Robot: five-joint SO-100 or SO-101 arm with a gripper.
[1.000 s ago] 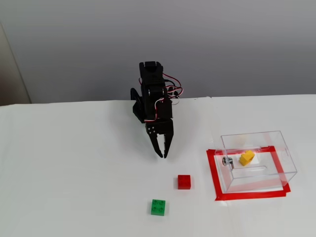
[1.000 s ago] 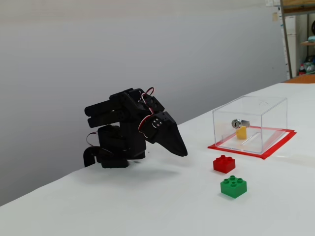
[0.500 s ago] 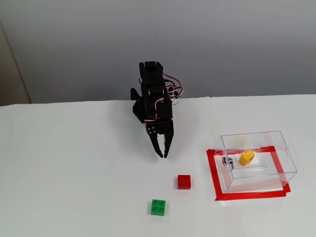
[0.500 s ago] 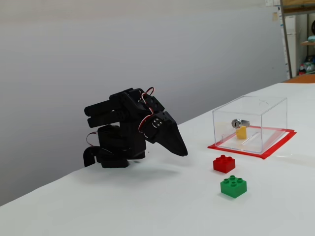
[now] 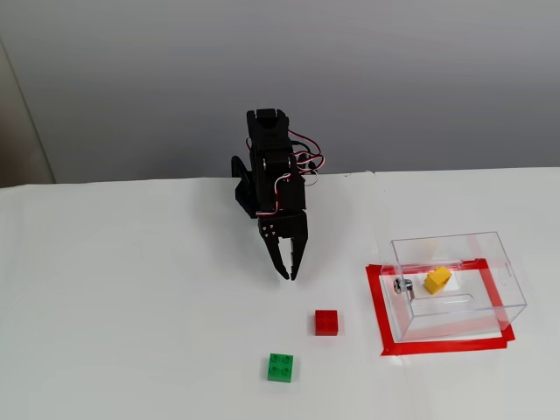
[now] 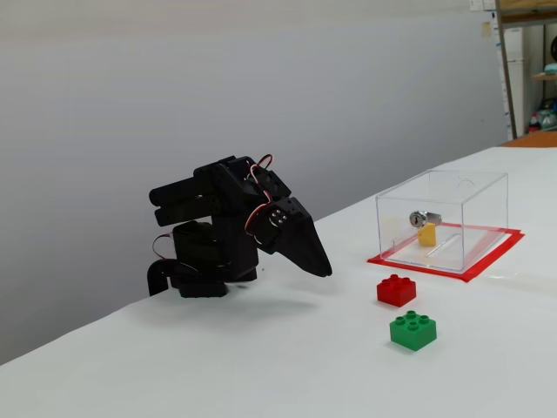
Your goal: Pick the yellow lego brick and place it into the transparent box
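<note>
Evidently nothing is changed over the last second: the gripper (image 5: pixel 287 276) is kept folded low over the white table (image 5: pixel 131 297), its fingers pressed together and empty. The yellow lego brick (image 5: pixel 437 280) is seen lying tilted inside the transparent box (image 5: pixel 499 262), beside the metal knob (image 5: pixel 402 286) (the box sits on a red tape frame (image 5: pixel 376 302)). The red brick (image 5: pixel 327 322) and green brick (image 5: pixel 281 367) are left untouched nearer the camera. The task is judged complete.
</note>
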